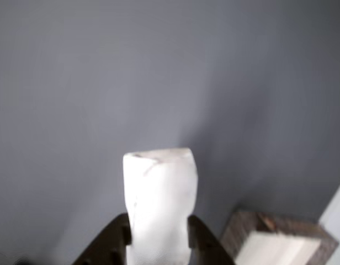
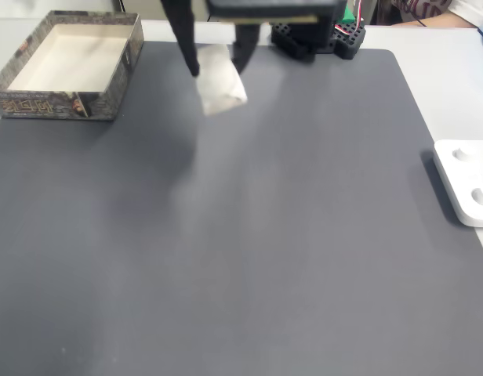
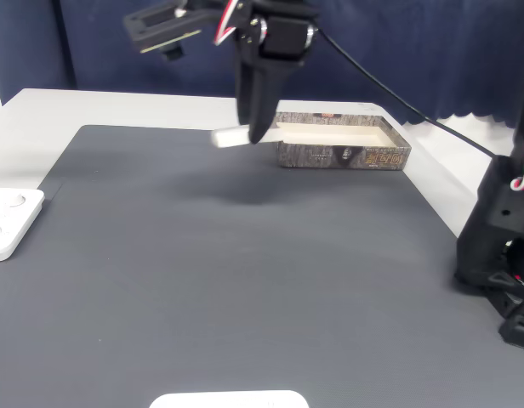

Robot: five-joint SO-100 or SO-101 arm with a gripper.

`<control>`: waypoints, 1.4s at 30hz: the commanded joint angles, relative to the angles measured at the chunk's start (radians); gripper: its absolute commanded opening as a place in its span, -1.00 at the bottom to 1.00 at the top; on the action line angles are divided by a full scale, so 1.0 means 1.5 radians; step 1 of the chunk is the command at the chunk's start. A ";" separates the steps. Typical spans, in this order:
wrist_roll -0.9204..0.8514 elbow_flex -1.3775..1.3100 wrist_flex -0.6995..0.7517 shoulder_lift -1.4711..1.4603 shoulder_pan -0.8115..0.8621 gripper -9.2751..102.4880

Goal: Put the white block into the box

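While clamped on the block, gripper narrowed to block width, dark fingers pressing both sides. Block lifted clear of the grey mat, apart from the box. Box at mat's far-left corner in a fixed view.

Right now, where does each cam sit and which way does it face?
Other view: rides behind the gripper, facing along its dark fingers clamped on the white block; box corner at lower right.
A fixed view: high, opposite the arm base, looking down the grey mat; box top left.
Another fixed view: lower, beside the base, looking across the mat.
Both fixed views share the white device.
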 commanded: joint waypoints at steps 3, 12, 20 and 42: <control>0.045 0.042 -0.025 0.104 0.110 -0.86; 0.190 0.055 -0.090 0.102 0.283 -0.86; 0.300 0.064 -0.155 0.063 0.413 -0.86; 0.413 -0.034 -0.241 -0.174 0.521 -0.86</control>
